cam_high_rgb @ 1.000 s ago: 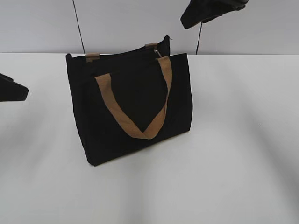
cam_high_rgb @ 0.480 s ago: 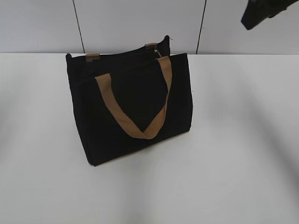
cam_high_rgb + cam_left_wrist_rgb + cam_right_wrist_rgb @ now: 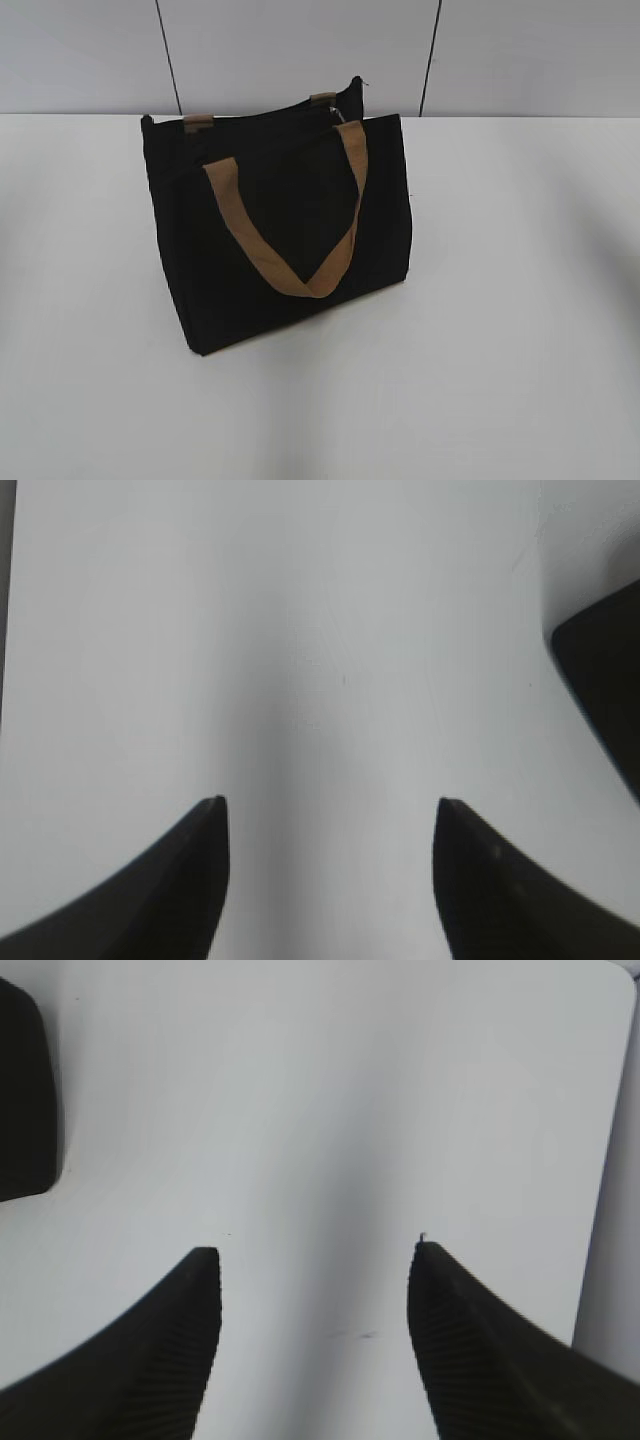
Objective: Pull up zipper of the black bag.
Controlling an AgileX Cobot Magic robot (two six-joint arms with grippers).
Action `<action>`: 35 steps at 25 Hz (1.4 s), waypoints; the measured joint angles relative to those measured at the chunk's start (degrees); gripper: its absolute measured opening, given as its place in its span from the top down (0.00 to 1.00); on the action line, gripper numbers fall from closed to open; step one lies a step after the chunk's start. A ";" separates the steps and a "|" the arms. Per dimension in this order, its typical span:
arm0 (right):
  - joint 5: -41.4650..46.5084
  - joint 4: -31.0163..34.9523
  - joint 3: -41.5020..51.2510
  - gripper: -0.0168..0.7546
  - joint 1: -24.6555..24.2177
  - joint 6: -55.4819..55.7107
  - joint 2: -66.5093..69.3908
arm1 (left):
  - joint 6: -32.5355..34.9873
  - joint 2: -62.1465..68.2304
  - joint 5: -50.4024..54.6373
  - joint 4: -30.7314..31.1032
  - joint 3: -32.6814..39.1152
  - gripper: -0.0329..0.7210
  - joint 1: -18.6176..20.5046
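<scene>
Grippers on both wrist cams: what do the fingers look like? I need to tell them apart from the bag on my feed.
Both are matte black with two curved, horn-shaped fingers tapering to tips. The right gripper has fine ribbed grooves across its pads. The left gripper looks smoother; blur hides any texture. No cables, labels or markings show. Neither arm appears in the exterior view.

Exterior camera looks down at slant on worktop (image 3: 520, 330). Wrist cameras look down at slant from well above worktop; each catches bag (image 3: 605, 695) corner.
</scene>
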 joint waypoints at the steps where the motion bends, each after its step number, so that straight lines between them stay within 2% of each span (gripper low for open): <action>1: 0.00 0.07 0.78 0.39 -0.89 0.14 -1.30 | 0.00 -0.30 0.59 0.02 0.07 0.32 0.00; 6: -0.35 1.66 12.04 0.39 -2.41 0.20 -10.55 | 0.00 -5.58 0.41 0.02 5.53 0.32 0.00; 12: -6.53 4.59 30.22 0.39 -2.47 0.20 -24.72 | 0.00 -17.84 -2.25 -0.24 18.19 0.32 0.00; 22: -10.30 5.13 55.66 0.39 -2.47 0.20 -42.44 | -0.05 -39.18 -1.91 -8.72 32.87 0.32 0.00; 28: -9.93 5.26 63.36 0.39 -2.47 1.64 -49.28 | -0.05 -46.79 2.30 -9.77 35.66 0.33 0.00; 35: -7.30 5.92 65.36 0.39 -2.47 2.93 -55.60 | -0.05 -53.88 3.01 -10.01 37.13 0.34 0.00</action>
